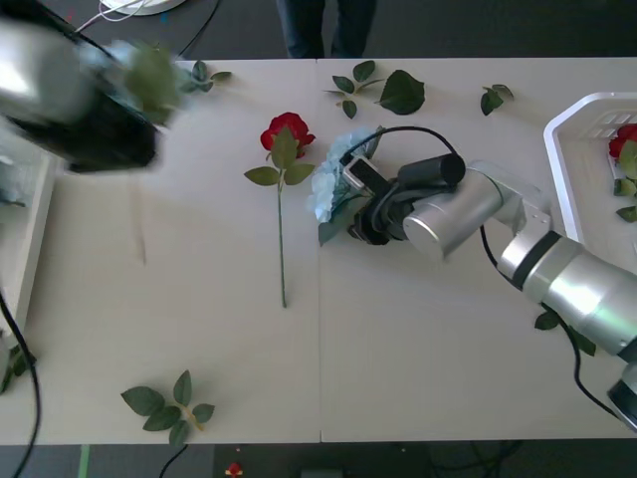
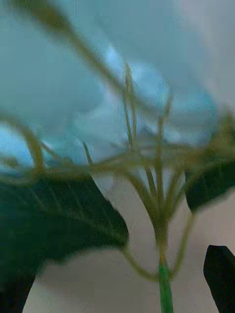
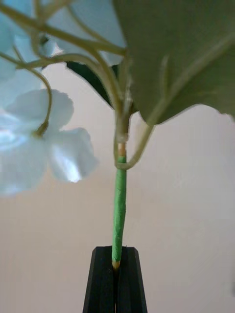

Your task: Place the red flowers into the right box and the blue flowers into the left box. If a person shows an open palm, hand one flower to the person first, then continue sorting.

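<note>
the left gripper (image 3: 116, 279) is clenching a blue flower's stem just below its green part (image 3: 118, 205), with its pale petals (image 3: 34, 142) and a big leaf (image 3: 176, 54) hanging ahead of the fingers. in the front view this arm is sitting high at the counter's left end, near the left box (image 1: 30, 239). risk: the hold is on the thin stem only, so the top-heavy bloom is liable to swing or slip free before reaching the box.

the right gripper (image 2: 122, 279) is standing released, its dark fingers (image 2: 220, 276) either side of the stem (image 2: 165, 288) of a second blue flower (image 1: 333, 184) lying mid-counter. risk: the closing jaws are likely to catch the dark leaf (image 2: 58, 215) along with the stem, or miss the thin stem altogether.

one red flower (image 1: 286, 134) is lying just beside that bloom, and a dragged lift could be disturbing it. another red flower (image 1: 623, 139) is already resting in the right box (image 1: 567, 179). loose leaf sprigs (image 1: 169, 403) are lying scattered on the counter (image 1: 428, 349).
</note>
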### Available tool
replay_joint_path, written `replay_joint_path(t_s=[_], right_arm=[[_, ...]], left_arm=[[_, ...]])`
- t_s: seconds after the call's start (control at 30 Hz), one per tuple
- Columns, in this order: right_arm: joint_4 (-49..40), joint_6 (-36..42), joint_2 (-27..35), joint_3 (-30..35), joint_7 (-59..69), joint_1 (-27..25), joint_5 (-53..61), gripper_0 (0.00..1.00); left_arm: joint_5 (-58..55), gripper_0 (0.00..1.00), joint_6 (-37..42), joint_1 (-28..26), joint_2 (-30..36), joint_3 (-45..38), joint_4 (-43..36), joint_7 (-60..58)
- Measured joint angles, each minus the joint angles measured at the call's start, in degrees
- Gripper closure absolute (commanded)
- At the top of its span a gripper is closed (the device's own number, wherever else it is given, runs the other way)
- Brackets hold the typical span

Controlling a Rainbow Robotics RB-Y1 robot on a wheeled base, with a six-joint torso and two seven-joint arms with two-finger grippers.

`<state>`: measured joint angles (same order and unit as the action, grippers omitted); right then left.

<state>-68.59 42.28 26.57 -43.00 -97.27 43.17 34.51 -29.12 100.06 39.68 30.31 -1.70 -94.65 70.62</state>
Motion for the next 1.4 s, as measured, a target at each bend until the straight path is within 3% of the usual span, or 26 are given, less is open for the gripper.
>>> replay_joint_path(t_s=[0.03,0.1,0.2,0.33,0.5,0.7,0.87,1.07,1.4], right_arm=[[0.31,-0.01,-0.40,0.00,0.00,0.19,-0.18,0.89],[0.61,-0.01,-0.98,0.00,0.00,0.33,-0.44,1.00],[0.77,-0.01,-1.52,0.00,0.00,0.34,-0.44,1.00],[0.90,-0.07,-1.54,-0.01,0.00,0.34,-0.43,1.00],[0.98,-0.62,-1.54,-0.01,0.00,0.34,-0.35,1.00],[1.07,-1.03,-1.53,-0.02,0.00,0.34,0.26,1.00],[-0.49,-1.25,-0.41,-0.01,0.00,0.34,5.37,1.00],[-12.20,-1.24,6.83,1.45,0.01,-0.79,13.48,1.00],[-33.27,-1.21,17.89,15.04,0.00,-10.34,24.94,1.00]], left_arm=[[-0.01,1.00,2.80,-0.01,0.04,-3.64,-2.25,0.05],[0.00,1.00,7.30,-0.02,0.33,-10.01,-5.85,0.37],[0.01,1.00,9.31,-0.03,1.39,-18.75,-8.84,4.06],[0.08,1.00,9.48,-0.05,2.85,-29.04,-9.32,19.48],[1.58,1.00,8.27,-0.14,4.34,-32.15,-4.71,34.35],[4.57,1.00,-1.69,-3.20,6.88,-32.14,2.65,34.93],[4.17,1.00,-16.66,-9.99,10.47,-32.11,7.12,41.12],[3.03,1.00,-30.27,-17.88,13.33,-31.41,11.45,49.05],[2.02,1.00,-35.74,-25.08,13.50,-28.06,11.99,42.88]])
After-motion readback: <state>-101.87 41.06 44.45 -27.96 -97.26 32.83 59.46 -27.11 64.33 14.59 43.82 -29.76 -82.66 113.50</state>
